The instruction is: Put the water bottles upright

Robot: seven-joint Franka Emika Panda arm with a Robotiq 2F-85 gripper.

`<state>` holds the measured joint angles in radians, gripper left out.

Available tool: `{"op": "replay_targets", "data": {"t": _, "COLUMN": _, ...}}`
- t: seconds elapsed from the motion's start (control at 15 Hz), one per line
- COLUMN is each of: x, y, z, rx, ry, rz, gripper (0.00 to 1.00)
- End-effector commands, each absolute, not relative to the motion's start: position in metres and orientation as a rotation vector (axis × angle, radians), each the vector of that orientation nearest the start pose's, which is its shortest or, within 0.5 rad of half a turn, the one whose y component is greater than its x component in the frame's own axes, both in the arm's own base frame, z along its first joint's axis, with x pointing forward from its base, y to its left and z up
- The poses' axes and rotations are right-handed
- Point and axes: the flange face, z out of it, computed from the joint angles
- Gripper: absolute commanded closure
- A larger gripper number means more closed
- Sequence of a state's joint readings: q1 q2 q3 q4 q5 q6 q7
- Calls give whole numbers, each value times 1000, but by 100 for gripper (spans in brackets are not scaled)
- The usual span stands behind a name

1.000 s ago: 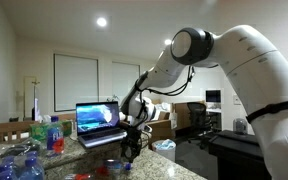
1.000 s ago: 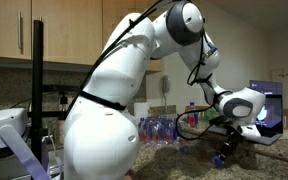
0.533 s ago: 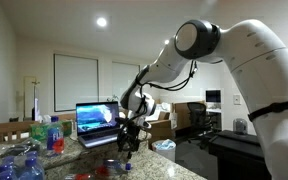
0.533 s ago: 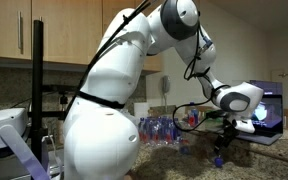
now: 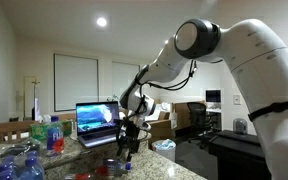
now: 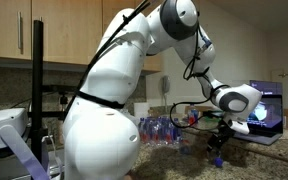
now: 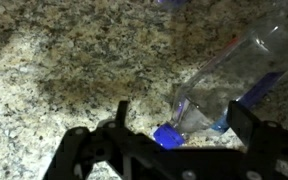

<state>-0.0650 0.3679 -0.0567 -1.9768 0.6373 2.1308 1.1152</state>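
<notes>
Both exterior views share laptop point(image 5: 97, 118) point(image 6: 267, 108), wrist downward

**Bottle lying on its side between spread fingers**

A clear plastic bottle point(image 7: 229, 65) lies flat on a speckled granite counter point(image 7: 54, 70). Its blue cap point(image 7: 167, 136) points toward the bottom of the picture and its body runs off to the upper right. A blue band point(image 7: 256, 92) shows along its lower side. The gripper point(image 7: 180, 112) comes in from the bottom edge, dark and blurred. Its jaws stand wide apart, one on each side of the bottle's neck end, and neither finger clearly touches the plastic.
</notes>
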Motion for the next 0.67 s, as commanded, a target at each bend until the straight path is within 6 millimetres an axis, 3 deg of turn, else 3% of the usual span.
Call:
{"op": "replay_targets", "data": {"t": 0.0, "x": 589, "y": -40, "z": 276, "rx": -1831, "ry": 2065, "rz": 537, "gripper": 0}}
{"op": "replay_targets", "data": {"t": 0.33, "x": 581, "y": 7, "z": 298, "rx": -1487, "ry": 2284, "rz": 454, "gripper": 0}}
{"op": "replay_targets", "data": {"t": 0.47, "x": 570, "y": 14, "z": 303, "rx": -1395, "ry": 2377, "rz": 402, "gripper": 0}}
{"op": "replay_targets", "data": {"t": 0.53, "x": 592, "y": 12, "z": 293, "rx": -1499, "ry": 2299, "rz": 440, "gripper": 0}}
{"op": "replay_targets", "data": {"t": 0.6, "x": 589, "y": 19, "z": 294, "rx": -1496, "ry": 2304, "rz": 436, "gripper": 0}}
